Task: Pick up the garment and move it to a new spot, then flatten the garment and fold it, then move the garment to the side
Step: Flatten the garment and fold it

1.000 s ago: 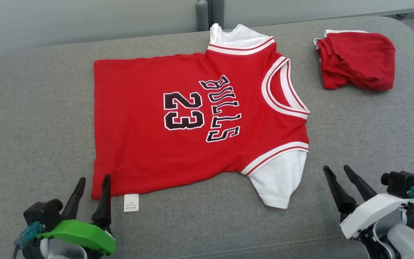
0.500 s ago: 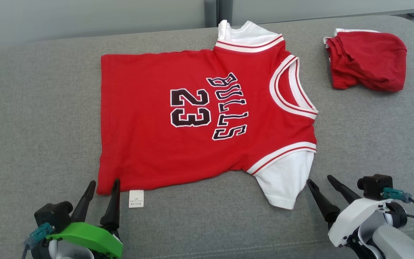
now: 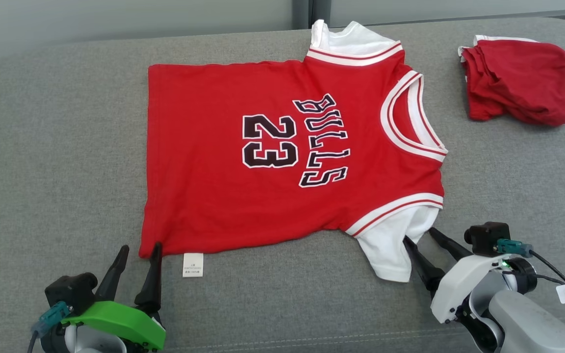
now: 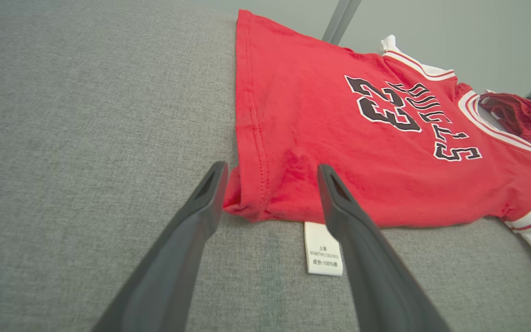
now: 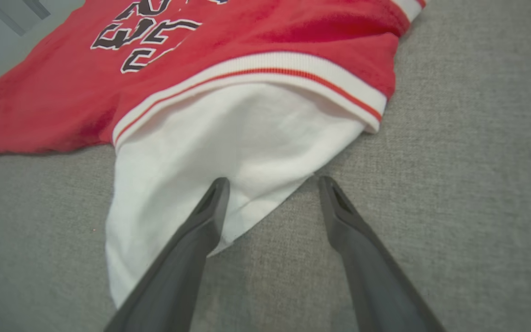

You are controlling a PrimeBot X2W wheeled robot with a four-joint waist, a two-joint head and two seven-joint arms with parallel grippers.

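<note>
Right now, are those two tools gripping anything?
Left tool: open, holding nothing, at the jersey corner.
Right tool: open, holding nothing, at the white sleeve.

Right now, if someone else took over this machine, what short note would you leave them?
Left gripper: open, the near hem corner of the red number 23 basketball jersey between its fingers, nothing gripped.
Right gripper: open, at the jersey's white sleeve, nothing gripped.
Jersey lies spread flat, print up, on the grey fabric cushion; a crumpled red cloth sits apart to its right.
Done: flattening looks finished.
Left: fold it, then move it aside.
</note>
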